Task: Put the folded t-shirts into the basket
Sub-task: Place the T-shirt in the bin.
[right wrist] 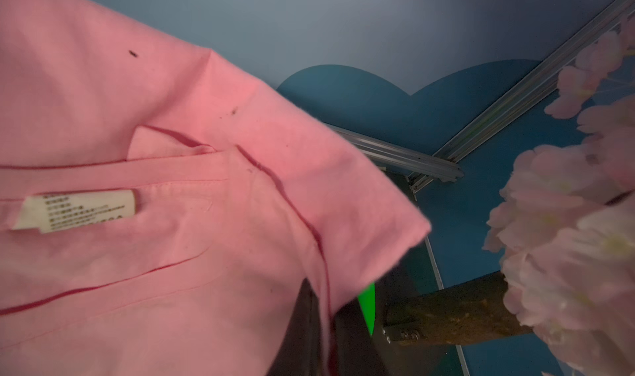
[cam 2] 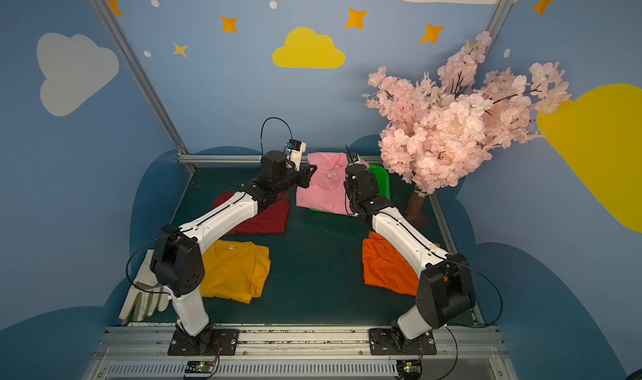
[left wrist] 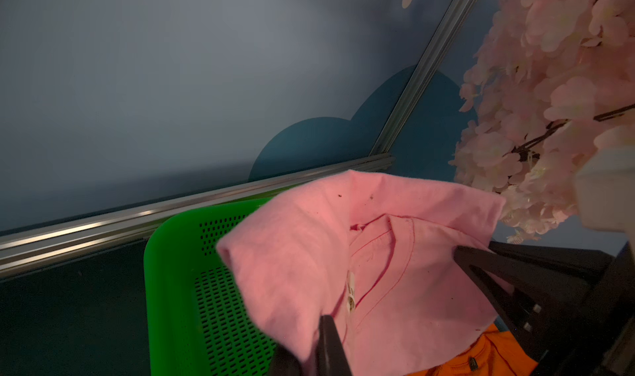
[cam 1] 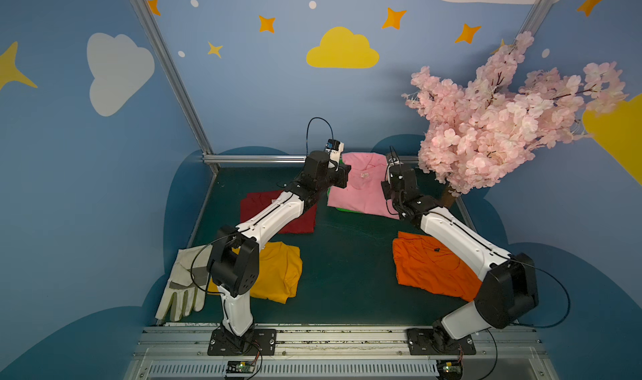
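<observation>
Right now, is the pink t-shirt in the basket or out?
Out: the pink t-shirt hangs above the basket, held up at both sides; green mesh shows beneath it.

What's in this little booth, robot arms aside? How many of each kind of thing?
Folded tees: 4 (pink tee, dark red tee, yellow tee, orange tee)
Green basket: 1
Work glove: 1
Blossom tree: 1
Total: 7
</observation>
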